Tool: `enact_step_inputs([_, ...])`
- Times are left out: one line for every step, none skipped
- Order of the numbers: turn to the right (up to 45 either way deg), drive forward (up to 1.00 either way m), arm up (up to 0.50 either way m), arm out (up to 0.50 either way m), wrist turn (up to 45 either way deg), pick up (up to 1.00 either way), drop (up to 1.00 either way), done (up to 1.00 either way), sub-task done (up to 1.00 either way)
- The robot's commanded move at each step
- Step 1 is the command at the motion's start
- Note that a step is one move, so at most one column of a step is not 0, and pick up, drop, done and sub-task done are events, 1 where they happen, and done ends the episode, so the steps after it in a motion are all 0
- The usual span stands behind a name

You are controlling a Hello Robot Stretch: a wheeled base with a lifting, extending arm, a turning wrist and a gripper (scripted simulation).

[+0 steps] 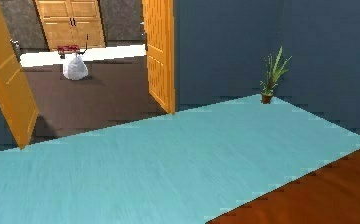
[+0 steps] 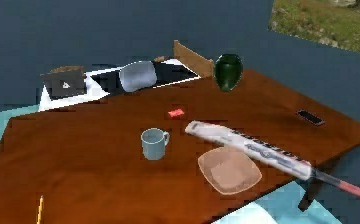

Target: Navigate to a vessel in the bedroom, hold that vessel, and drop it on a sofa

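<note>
Forward view: I see a light-blue floor, with the corner of a brown wooden table top at the near right. A potted plant [image 1: 273,80] stands at the floor's far right edge, by the wall. Doorway ahead-left, flanked by the left door [image 1: 8,85] and right door [image 1: 160,50]; a sack [image 1: 76,67] sits on the floor beyond it.

Arm side view: I have a table [image 2: 88,140]. Mug [image 2: 153,143] mid-table, dish [image 2: 229,170] nearer and to its right, bat [image 2: 250,145] just behind the dish. Vase [image 2: 228,72] at the far edge, phone [image 2: 310,117] near the right edge.

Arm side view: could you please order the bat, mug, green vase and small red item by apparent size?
1. bat
2. green vase and mug look alike; the mug sits nearer, so unranked
3. small red item
</note>
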Motion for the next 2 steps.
enact_step_inputs([0.0, 0.0, 0.5, 0.0, 0.0, 0.0, 0.0, 0.0, 0.0])
enact_step_inputs([0.0, 0.0, 0.36, 0.0, 0.0, 0.0, 0.0, 0.0, 0.0])
